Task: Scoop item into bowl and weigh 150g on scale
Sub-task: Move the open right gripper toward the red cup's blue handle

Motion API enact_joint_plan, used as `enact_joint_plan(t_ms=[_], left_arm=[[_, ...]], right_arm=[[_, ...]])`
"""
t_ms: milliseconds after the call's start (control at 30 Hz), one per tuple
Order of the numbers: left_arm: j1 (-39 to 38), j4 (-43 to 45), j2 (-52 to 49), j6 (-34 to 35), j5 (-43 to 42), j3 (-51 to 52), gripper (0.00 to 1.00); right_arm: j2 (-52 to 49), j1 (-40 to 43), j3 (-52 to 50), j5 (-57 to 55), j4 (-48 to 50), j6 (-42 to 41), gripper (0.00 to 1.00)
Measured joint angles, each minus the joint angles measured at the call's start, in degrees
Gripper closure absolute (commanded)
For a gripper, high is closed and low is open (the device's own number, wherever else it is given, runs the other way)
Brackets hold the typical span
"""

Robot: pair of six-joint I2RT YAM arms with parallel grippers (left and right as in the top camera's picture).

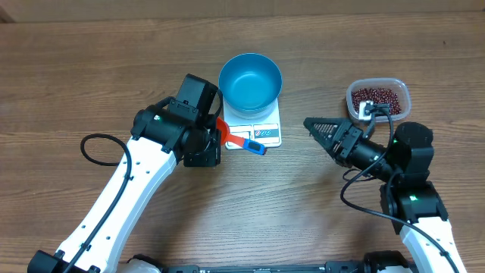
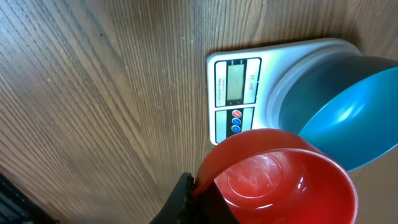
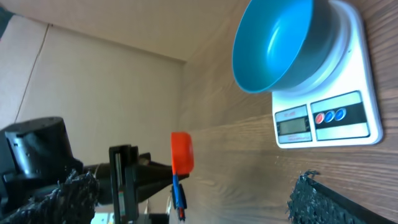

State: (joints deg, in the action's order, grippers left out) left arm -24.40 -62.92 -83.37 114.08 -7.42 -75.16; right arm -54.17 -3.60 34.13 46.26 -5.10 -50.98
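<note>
Overhead: bowl [image 1: 250, 82], blue, sits on scale [image 1: 265, 136], centre of surface [image 1: 91, 45], far side from arms. The bowl covers most of the scale top. Only the display strip shows, on the edge toward the robot. Bowl inside is plain blue.

L fingers [image 2: 184, 198] clenched on scoop [image 1: 226, 131]: red cup, blue handle. In overhead the cup is at the scale's L front corner and the handle lies slanted across the display strip. The scoop is held above the scale, not touching it.

L wrist cam: cup mouth faces the lens, inside bare red and glossy. It overlaps the lower button area of the scale. Display reads nothing legible; one red btn and blue btns beside it. Bowl is tilted in this view only, to the R of the cup.

R fingers [image 1: 318, 127] released, spread wide, nothing between them. They point toward the scale from the R, apart from it.

R wrist cam: one finger tip at each lower corner, scale and bowl ahead. The scoop stands upright beyond, red cup on top, handle down, gripped by L arm [image 3: 37, 155].

Beans [image 1: 377, 95]: dark red-brown, heaped in clear tub [image 1: 402, 85]. The tub sits on the surface well R of the scale, just past the R wrist. All beans seen are in the tub.
</note>
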Motion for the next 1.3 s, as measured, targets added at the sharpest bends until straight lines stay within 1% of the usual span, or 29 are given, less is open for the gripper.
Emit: enact_joint_plan(t_ms=[100,233,533,833,1300], left_arm=[[0.0,0.5,0.0,1.2,-1.4,0.0,0.96],[0.0,3.2,0.0,2.7,-2.9,0.0,0.96],[0.0,7.1,0.0,3.9,-5.7,0.0,0.96],[-1.9,11.4,0.0,4.5,-6.8,0.0,0.96],[-2.6,11.1,0.0,4.5,-6.7,0.0,0.96]], right_arm=[[0.0,-1.5,0.0,0.0,0.8,0.0,0.0],[0.0,-3.0,0.0,0.0,2.2,0.0,0.0],[-0.4,-5.2,0.0,0.0,4.4,0.0,0.0],[-5.6,-9.6,0.0,0.0,10.0,0.0,0.0],[-6.4,-10.0,0.0,0.2,12.0,0.0,0.0]])
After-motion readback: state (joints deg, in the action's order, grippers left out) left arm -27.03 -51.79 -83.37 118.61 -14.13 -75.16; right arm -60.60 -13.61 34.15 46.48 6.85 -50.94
